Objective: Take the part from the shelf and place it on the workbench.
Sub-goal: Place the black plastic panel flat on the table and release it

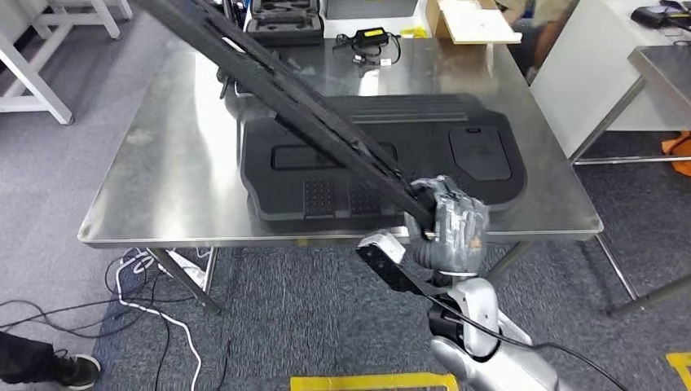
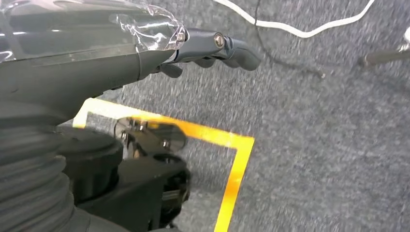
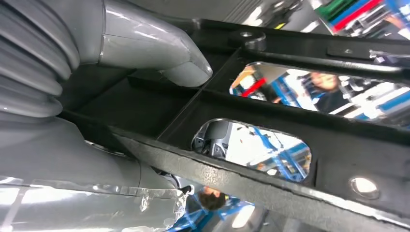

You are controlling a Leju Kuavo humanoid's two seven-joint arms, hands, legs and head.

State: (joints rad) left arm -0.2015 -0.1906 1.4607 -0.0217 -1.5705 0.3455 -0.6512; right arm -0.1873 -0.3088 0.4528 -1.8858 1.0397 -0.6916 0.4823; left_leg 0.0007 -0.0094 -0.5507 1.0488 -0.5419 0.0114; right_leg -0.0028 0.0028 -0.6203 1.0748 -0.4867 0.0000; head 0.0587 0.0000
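My right hand [image 1: 452,224] grips a long black frame-like part [image 1: 285,90] near its lower end, just off the front edge of the steel workbench [image 1: 171,122]. The part slants up and away to the far left, above the tabletop. In the right wrist view my grey thumb [image 3: 159,53] presses on the part [image 3: 270,111], a black ribbed bar with cut-out windows. My left hand [image 2: 212,46] hangs over the carpet, fingers stretched out and holding nothing.
A large black moulded panel [image 1: 383,155] lies on the workbench under the part. A tool case [image 1: 285,20], a charger [image 1: 371,37] and a cardboard box [image 1: 468,20] stand at the far edge. Cables [image 1: 147,301] and yellow tape [image 2: 232,159] mark the floor. A person's shoe [image 1: 73,371] is at the lower left.
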